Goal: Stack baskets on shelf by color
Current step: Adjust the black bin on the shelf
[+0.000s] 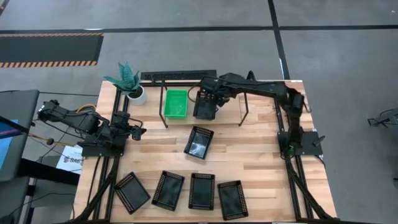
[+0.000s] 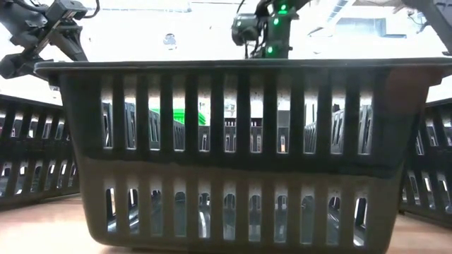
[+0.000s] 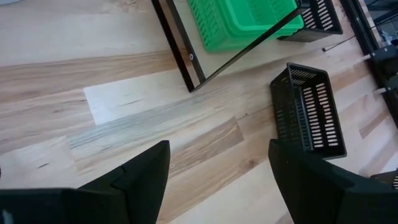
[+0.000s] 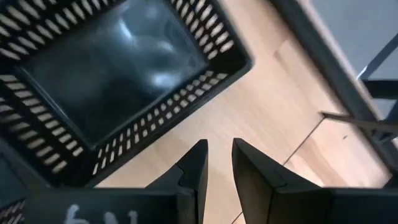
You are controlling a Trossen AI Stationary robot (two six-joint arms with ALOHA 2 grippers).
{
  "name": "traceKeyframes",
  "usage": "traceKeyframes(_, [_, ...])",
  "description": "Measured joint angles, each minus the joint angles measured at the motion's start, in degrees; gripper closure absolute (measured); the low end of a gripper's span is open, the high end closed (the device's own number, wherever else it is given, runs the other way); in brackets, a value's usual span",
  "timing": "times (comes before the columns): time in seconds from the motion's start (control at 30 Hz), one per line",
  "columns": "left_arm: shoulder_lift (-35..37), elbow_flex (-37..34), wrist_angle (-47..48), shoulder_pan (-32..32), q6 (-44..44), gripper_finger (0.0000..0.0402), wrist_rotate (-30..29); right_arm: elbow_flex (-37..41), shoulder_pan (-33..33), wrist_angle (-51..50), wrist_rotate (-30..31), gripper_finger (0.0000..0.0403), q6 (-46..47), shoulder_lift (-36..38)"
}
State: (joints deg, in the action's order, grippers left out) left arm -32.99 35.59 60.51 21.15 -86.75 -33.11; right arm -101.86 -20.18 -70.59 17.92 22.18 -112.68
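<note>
A green basket (image 1: 175, 103) sits in the shelf (image 1: 180, 76), a low rack of black tubing at the table's far edge, and shows in the left wrist view (image 3: 242, 22) behind a rack leg (image 3: 184, 56). A black basket (image 1: 205, 107) stands right of it. My right gripper (image 1: 212, 94) hovers over that basket's edge; in its wrist view the fingers (image 4: 217, 165) are open by a narrow gap over bare wood beside the basket (image 4: 118, 68). My left gripper (image 1: 134, 130) waits partly open (image 3: 217, 168) at the table's left.
One black basket (image 1: 199, 142) lies mid-table, also seen in the left wrist view (image 3: 308, 115). Several more (image 1: 168, 190) line the near edge; one fills the low view (image 2: 233, 148). A potted plant (image 1: 129, 84) stands at the far left corner.
</note>
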Motion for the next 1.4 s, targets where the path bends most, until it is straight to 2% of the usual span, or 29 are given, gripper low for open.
traceKeyframes(0.43, [0.0,0.0,0.0,0.0,1.6,0.0141,0.9,0.0,-3.7,3.7,-0.4,0.0308,0.0,-2.9])
traceKeyframes(0.6, [0.0,0.0,0.0,0.0,1.6,0.0141,1.0,0.0,-5.2,4.2,-3.3,0.0308,0.0,-2.9])
traceKeyframes(0.97, [0.0,0.0,0.5,0.0,1.6,0.0141,0.9,0.7,-5.4,7.3,-3.3,0.0308,0.3,-2.9])
traceKeyframes(1.2, [0.0,0.0,0.6,0.0,2.9,0.0141,0.9,1.2,-5.5,4.7,-3.1,0.0308,0.4,-2.9])
traceKeyframes(1.4, [0.0,0.0,0.5,0.0,3.0,0.0141,0.9,2.6,-5.5,7.8,-3.0,0.0308,0.9,-2.9])
